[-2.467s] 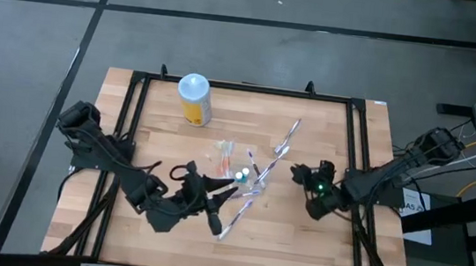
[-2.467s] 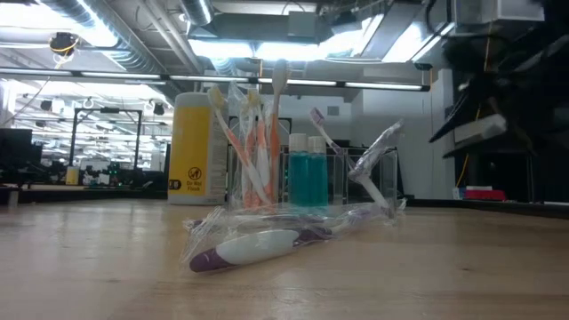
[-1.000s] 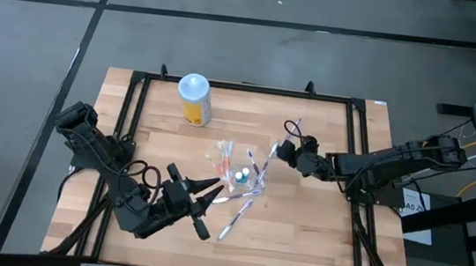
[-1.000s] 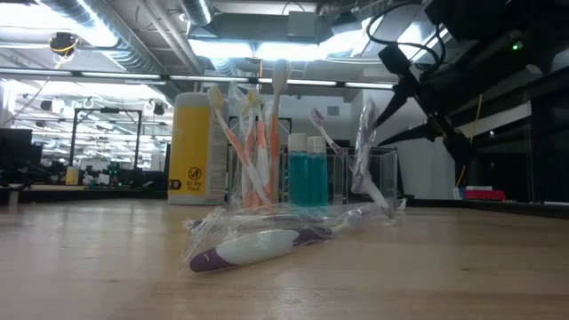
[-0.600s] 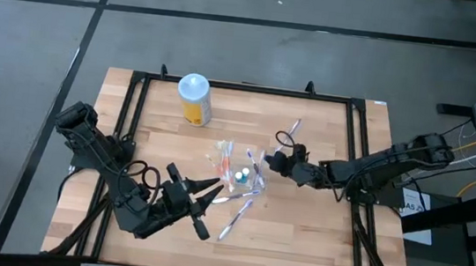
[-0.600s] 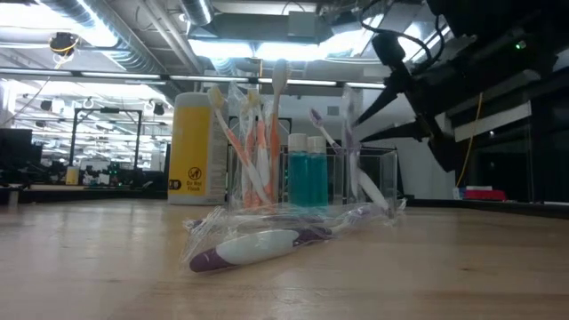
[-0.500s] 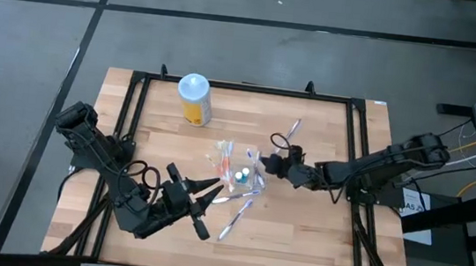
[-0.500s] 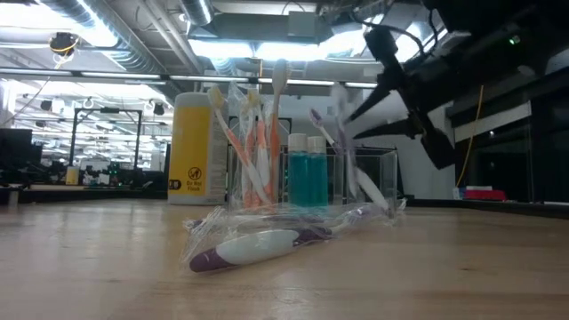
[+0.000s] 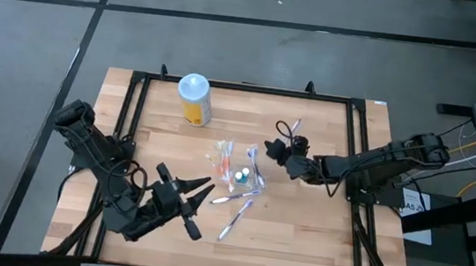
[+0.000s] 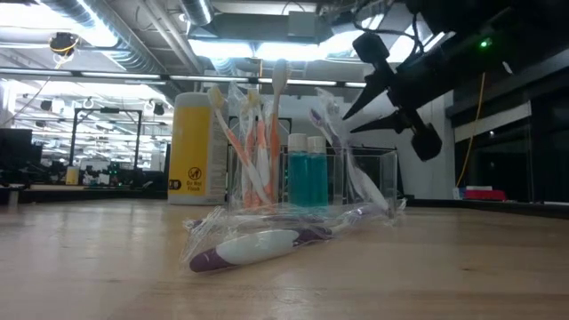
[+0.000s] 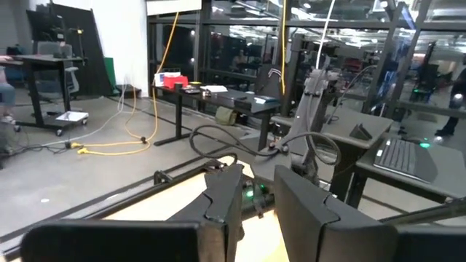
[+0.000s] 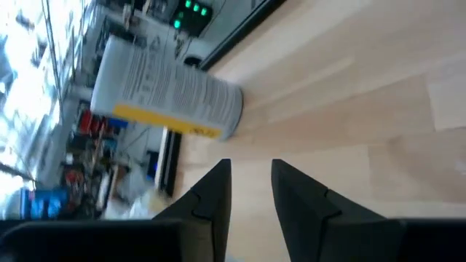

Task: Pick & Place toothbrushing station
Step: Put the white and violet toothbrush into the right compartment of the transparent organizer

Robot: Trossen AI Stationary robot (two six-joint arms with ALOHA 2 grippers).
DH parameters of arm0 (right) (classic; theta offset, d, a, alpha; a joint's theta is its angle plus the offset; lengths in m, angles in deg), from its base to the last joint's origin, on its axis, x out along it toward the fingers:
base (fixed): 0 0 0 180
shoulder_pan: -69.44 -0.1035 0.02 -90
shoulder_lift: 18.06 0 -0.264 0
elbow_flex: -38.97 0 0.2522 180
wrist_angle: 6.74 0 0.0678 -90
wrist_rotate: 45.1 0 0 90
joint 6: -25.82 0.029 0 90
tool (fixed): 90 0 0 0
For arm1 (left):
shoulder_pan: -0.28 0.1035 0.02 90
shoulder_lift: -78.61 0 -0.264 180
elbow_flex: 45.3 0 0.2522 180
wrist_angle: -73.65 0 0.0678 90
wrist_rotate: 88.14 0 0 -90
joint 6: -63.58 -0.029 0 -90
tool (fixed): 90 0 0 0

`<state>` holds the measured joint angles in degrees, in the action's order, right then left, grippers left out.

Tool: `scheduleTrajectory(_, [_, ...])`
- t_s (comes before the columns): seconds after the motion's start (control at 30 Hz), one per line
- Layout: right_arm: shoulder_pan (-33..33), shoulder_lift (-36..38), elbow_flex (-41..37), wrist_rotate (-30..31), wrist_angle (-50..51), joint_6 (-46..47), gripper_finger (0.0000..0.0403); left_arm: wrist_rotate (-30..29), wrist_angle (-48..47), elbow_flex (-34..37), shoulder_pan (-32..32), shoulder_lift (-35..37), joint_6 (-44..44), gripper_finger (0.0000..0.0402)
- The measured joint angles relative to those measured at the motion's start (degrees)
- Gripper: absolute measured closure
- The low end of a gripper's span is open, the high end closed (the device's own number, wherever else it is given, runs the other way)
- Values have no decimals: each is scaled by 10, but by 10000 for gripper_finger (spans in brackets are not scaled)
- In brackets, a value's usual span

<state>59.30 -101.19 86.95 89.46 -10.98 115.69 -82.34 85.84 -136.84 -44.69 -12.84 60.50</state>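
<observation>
Claw on right arm (image 10: 347, 111) hovers empty beside clear holder (image 10: 375, 173) (left claw (image 9: 199, 207) hovers spread)

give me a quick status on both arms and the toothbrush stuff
Right gripper raised beside clear holder, holding nothing. Left gripper off the table near front, holding nothing. Wrapped brushes lying loose in front of holder. Yellow canister at back, clear of work.

Bright ceiling glare — right wrist blurred.
</observation>
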Motion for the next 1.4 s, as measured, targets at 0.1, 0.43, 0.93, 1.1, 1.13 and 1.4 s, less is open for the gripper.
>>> scheduleTrajectory(0.1, [14,0,0,11,0,32,301,-5,0,0,-4,4,-7,327])
scheduleTrajectory(0.43, [99,18,0,-232,64,-230,301,-58,-2,0,-63,9,-85,327])
scheduleTrajectory(0.93, [196,95,219,-367,562,-726,301,-59,-15,0,-87,24,-111,327])
scheduleTrajectory(1.1, [217,93,283,-398,686,-1001,301,-59,-22,0,-90,23,-110,327])
scheduleTrajectory(1.13, [220,93,285,-407,707,-1052,301,-58,-24,0,-90,23,-107,327])
scheduleTrajectory(1.4, [224,43,272,-438,742,-1225,301,-58,-129,0,-90,23,26,327])
